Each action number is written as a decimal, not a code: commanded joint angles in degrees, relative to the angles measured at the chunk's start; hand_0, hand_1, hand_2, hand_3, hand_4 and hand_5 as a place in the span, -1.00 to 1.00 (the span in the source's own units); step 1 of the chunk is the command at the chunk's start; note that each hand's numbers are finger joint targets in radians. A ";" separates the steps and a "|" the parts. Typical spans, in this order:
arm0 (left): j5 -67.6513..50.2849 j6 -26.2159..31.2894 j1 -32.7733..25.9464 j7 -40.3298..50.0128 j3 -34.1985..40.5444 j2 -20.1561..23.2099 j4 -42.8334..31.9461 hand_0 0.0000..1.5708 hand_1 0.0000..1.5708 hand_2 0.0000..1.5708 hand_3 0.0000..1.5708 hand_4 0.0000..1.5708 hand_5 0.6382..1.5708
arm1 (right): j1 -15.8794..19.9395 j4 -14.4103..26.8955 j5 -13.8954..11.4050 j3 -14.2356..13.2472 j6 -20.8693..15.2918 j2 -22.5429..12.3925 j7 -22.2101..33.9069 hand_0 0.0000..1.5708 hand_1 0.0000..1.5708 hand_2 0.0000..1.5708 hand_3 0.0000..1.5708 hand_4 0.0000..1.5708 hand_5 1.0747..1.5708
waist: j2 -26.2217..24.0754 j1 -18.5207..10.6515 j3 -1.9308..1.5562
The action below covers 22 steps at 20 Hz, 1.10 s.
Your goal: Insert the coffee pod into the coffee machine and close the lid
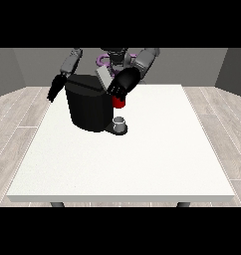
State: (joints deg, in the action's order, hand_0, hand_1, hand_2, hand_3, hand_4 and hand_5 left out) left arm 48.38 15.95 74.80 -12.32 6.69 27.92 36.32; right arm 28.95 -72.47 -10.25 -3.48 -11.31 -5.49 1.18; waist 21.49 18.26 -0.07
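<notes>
The black coffee machine (88,107) stands on the far left part of the white table (142,159). Its grey lid (103,77) is tilted up at the top. The hand at the view's right (123,83) hovers at the machine's upper right corner, just above a red thing at the machine (119,102). A small grey thing (120,121) sits on the machine's dark base, below the red thing; I cannot tell whether it is the pod. The hand at the view's left (55,88) hangs beside the machine's left side with straight fingers, holding nothing.
The robot's torso (115,57) stands behind the table's far edge. The table stretches towards the camera and to the right of the machine. Wooden floor surrounds the table.
</notes>
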 commanded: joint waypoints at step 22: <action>5.00 -6.32 -1.88 -6.29 -0.70 4.74 -1.49 -1.00 -1.00 -0.45 -0.58 -1.00 1.00 | -0.86 -2.61 -1.03 1.16 -0.17 0.38 1.22 -1.00 -1.00 -1.00 -1.00 -1.00 1.00 | 1.01 0.07 0.07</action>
State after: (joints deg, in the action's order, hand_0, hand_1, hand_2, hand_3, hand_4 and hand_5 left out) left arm 52.89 11.51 74.22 -17.61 5.57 32.09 35.94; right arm 28.69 -74.35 -10.86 -2.75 -11.23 -5.31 2.35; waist 22.17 18.54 -0.17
